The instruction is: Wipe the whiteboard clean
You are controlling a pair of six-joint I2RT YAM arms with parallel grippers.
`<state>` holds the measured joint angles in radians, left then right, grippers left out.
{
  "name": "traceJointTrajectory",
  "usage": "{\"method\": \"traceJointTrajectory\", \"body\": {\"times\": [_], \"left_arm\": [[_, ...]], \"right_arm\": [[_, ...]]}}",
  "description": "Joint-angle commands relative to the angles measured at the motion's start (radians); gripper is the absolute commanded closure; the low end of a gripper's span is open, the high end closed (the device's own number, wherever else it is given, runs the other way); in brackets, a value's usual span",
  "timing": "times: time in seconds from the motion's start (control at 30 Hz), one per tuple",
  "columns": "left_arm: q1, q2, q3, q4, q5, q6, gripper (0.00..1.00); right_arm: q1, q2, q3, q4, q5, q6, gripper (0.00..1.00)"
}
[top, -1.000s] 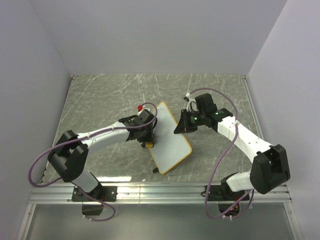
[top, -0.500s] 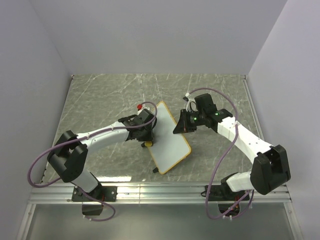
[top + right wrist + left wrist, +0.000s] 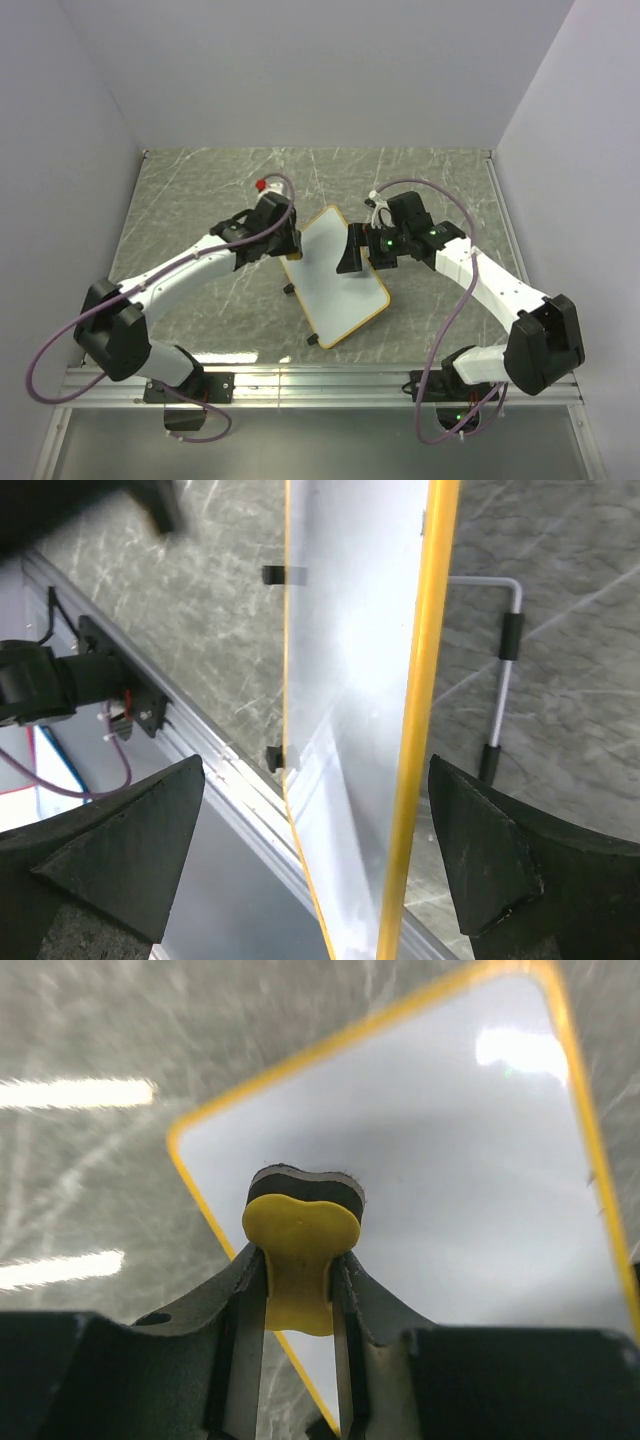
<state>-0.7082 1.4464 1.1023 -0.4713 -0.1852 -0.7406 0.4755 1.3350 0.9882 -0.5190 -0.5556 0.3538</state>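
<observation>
Veined grey table [image 3: 200, 200], glossy rounded whiteboard [image 3: 335, 295]

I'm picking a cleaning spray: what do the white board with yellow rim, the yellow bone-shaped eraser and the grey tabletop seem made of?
White board with yellow rim: glossy smooth coated face, going by lamp glare; rim probably plastic. Yellow bone-shaped eraser: matte moulded plastic or foam, dark fuzzy felt-like pad. Grey tabletop: marble-veined, slight sheen; stone or laminate, unclear.

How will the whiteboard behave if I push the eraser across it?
The whiteboard looks thin and stiff, so probably it slides rather than bends. With small black feet and a wire stand, it may rock or tip. Its glossy face likely lets the eraser glide easily.
</observation>
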Motion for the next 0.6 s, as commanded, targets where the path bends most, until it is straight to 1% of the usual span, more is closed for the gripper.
{"method": "traceJointTrajectory", "body": {"times": [0.0,0.13,0.17,0.23,0.27,0.33,0.37,0.4,0.47,0.5,0.53,0.57], "left_arm": [[0.075,-0.075,0.048,-0.001,-0.039,0.056,1.00],[0.183,-0.107,0.018,0.008,-0.037,0.092,1.00],[0.237,-0.106,-0.007,0.016,-0.019,0.099,1.00],[0.282,-0.081,-0.038,0.039,-0.020,0.124,1.00],[0.317,-0.064,-0.068,0.042,-0.029,0.129,0.98],[0.349,-0.006,-0.097,0.062,-0.030,0.142,0.97],[0.371,0.012,-0.123,0.069,-0.036,0.144,0.92],[0.377,0.026,-0.136,0.077,-0.042,0.150,0.85],[0.386,0.052,-0.159,0.102,-0.054,0.150,0.66],[0.388,0.058,-0.162,0.108,-0.056,0.152,0.43],[0.388,0.074,-0.163,0.115,-0.059,0.150,0.30],[0.386,0.080,-0.159,0.117,-0.062,0.149,0.10]], "right_arm": [[0.005,-0.048,0.013,-0.022,0.049,-0.021,0.00],[0.005,-0.072,0.032,-0.047,0.092,-0.019,0.00],[0.006,-0.088,0.038,-0.053,0.105,-0.016,0.00],[0.005,-0.117,0.059,-0.079,0.172,-0.003,0.00],[0.005,-0.129,0.067,-0.087,0.204,0.004,0.00],[0.006,-0.175,0.093,-0.105,0.274,0.030,0.00],[0.006,-0.190,0.102,-0.111,0.296,0.037,0.00],[0.006,-0.207,0.110,-0.116,0.315,0.057,0.00],[0.006,-0.256,0.132,-0.131,0.368,0.074,0.00],[0.005,-0.273,0.136,-0.133,0.387,0.088,0.00],[0.006,-0.289,0.141,-0.138,0.401,0.096,0.00],[0.006,-0.318,0.141,-0.141,0.420,0.103,0.00]]}}
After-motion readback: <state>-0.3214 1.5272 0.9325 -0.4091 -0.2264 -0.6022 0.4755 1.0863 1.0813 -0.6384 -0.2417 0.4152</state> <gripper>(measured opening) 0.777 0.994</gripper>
